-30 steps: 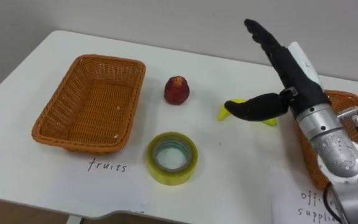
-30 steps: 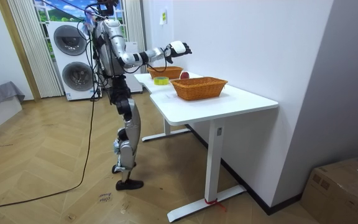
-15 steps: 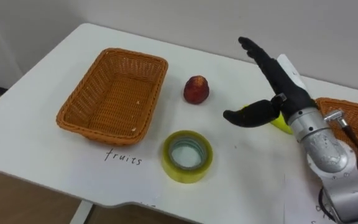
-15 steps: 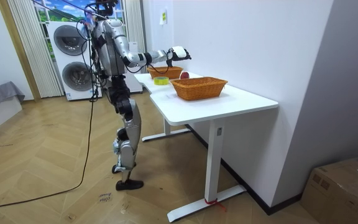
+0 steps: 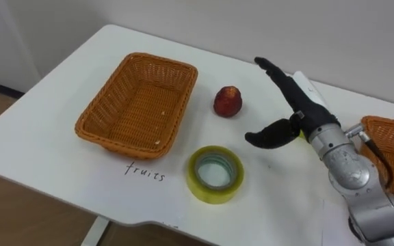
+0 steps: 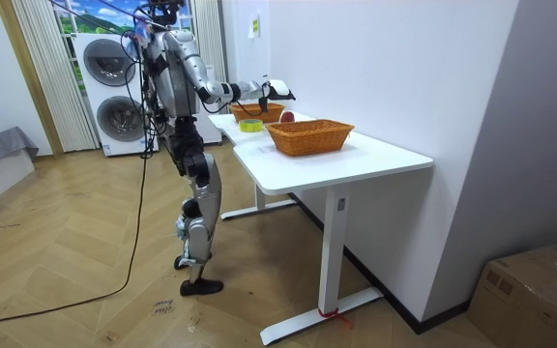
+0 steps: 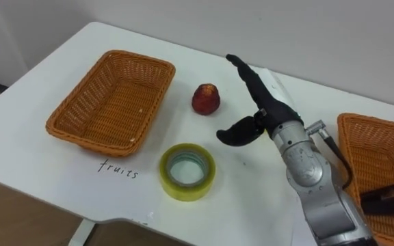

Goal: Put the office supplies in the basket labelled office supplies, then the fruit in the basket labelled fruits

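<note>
A red apple (image 5: 228,101) sits on the white table (image 5: 60,123) between the two baskets. To its left stands the empty wicker fruit basket (image 5: 139,102). A roll of yellow tape (image 5: 215,174) lies flat in front of the apple. My right hand (image 5: 305,108) hovers open just right of the apple, fingers straight and pointing away, thumb spread toward the tape. The banana is hidden behind its palm. At the right edge stands the office supplies basket (image 7: 382,154) with a dark item (image 7: 388,197) in it.
The word "fruits" (image 5: 144,172) is written on the table before the left basket. In the room view I stand at the far end of the table (image 6: 356,155), with two stacked washing machines (image 6: 114,87) behind me.
The camera has shifted. My right hand has drawn in and lowered toward the apple, and it now covers the banana that showed beneath it before.
</note>
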